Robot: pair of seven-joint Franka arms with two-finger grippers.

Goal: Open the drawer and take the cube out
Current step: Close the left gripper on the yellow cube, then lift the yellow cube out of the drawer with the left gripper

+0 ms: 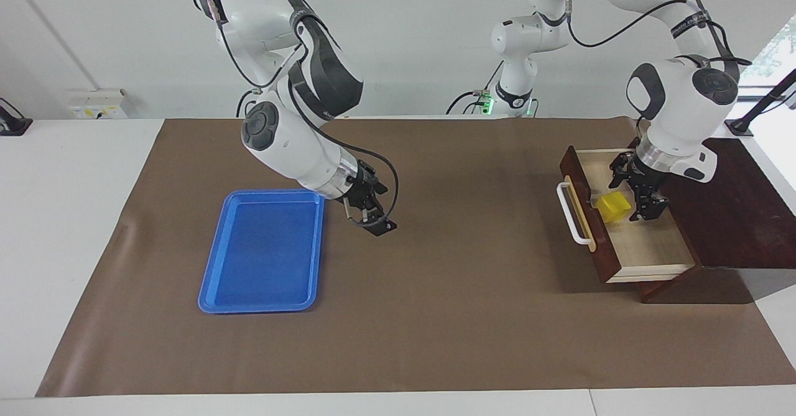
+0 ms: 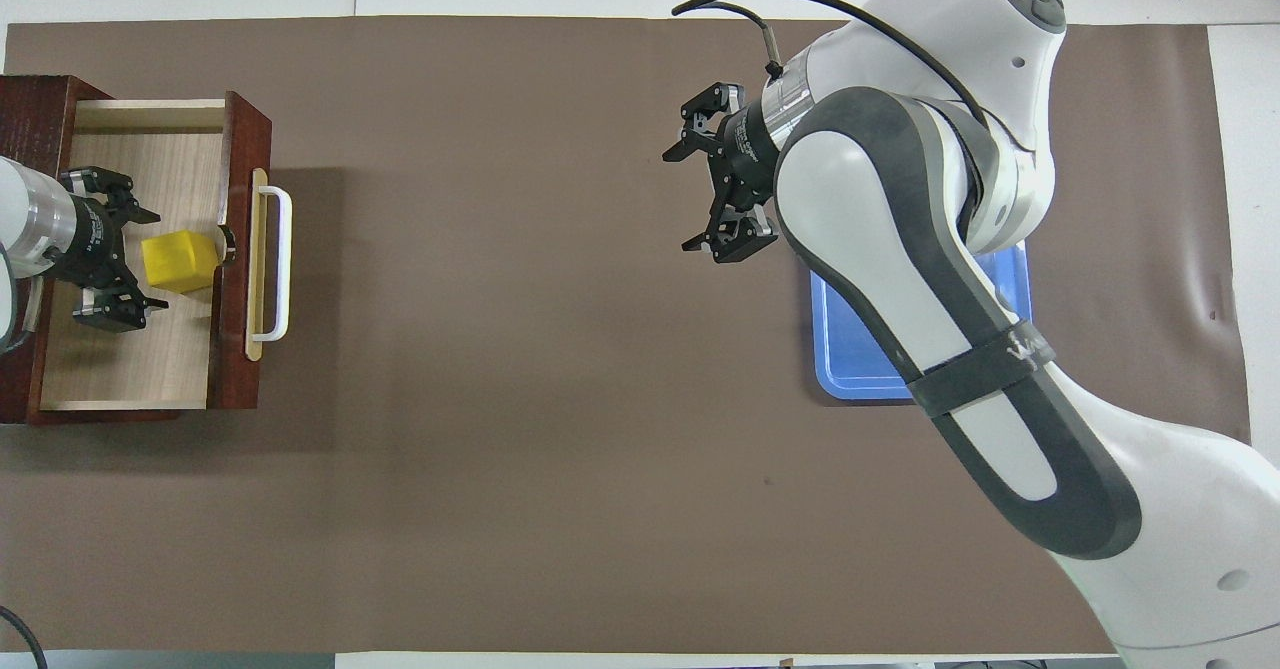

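Note:
The drawer [image 1: 647,248] stands pulled open from its dark wooden box [image 1: 734,217] at the left arm's end of the table; its white bar handle [image 1: 569,214] faces the table's middle. The yellow cube [image 1: 612,208] lies inside on the pale floor, close to the drawer front. My left gripper [image 1: 627,195] is open down in the drawer, its fingertips on either side of the cube's end. The overhead view shows the same: the drawer [image 2: 130,369], the cube [image 2: 180,261] and the left gripper [image 2: 150,259]. My right gripper [image 1: 376,211] waits open over the mat.
A blue tray [image 1: 264,251] lies flat on the brown mat toward the right arm's end, beside the right gripper [image 2: 675,201]; the right arm covers most of the tray [image 2: 850,369] in the overhead view.

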